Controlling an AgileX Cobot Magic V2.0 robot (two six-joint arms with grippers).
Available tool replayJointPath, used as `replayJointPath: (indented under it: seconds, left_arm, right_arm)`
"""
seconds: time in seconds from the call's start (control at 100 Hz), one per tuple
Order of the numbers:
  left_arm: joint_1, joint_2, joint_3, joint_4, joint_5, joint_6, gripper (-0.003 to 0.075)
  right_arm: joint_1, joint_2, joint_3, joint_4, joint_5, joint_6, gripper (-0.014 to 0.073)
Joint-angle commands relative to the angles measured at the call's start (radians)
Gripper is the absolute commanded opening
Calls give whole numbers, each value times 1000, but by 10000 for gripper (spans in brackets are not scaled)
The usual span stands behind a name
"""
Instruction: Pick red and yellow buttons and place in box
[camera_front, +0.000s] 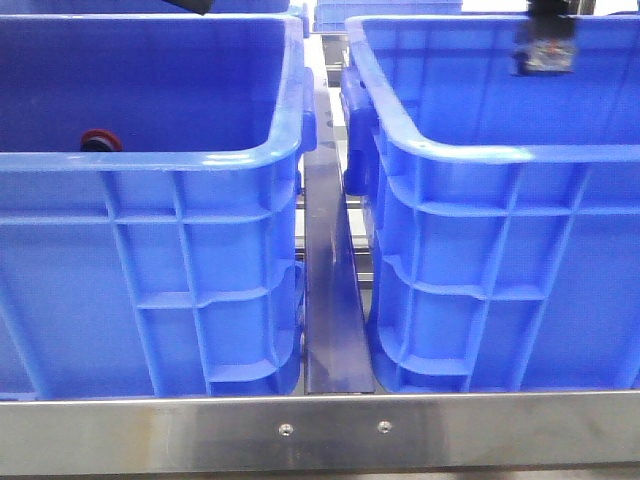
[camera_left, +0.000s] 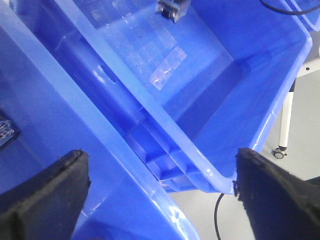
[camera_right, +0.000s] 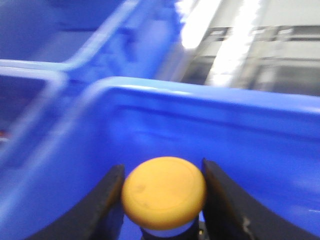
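1. Crates: two alike, blue, ribbed, side by side on the tabletop (camera_front: 320, 432). The left crate (camera_front: 150, 280) and the right crate (camera_front: 500, 280) stand apart, with a narrow gap between them.
2. Buttons: two. The red button (camera_front: 100, 140) lies inside the left crate, just behind its near rim, only partly seen over the edge.
3. The yellow button (camera_right: 163, 191) is gripped between the fingers of the right claw (camera_right: 162, 200), cap facing the wrist camera, dark collar below it, stem axis running down between the fingers.
4. Right claw: clenched on the yellow button, held over a blue crate's interior.
5. Left claw (camera_left: 160, 195): released, fingers wide apart, nothing between them, poised above the left crate.
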Motion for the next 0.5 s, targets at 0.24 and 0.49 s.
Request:
replayJointPath:
  seconds: [0.24,0.49]
  left_arm:
    - [-9,-36,-24,-59,-24,0,566]
    - [-9,-36,-24,-64,-24,0,566]
  right_arm:
    - [-9,123,-75,165,-74,-155,151]
    - [-9,256,-146,197,-55,-168,151]
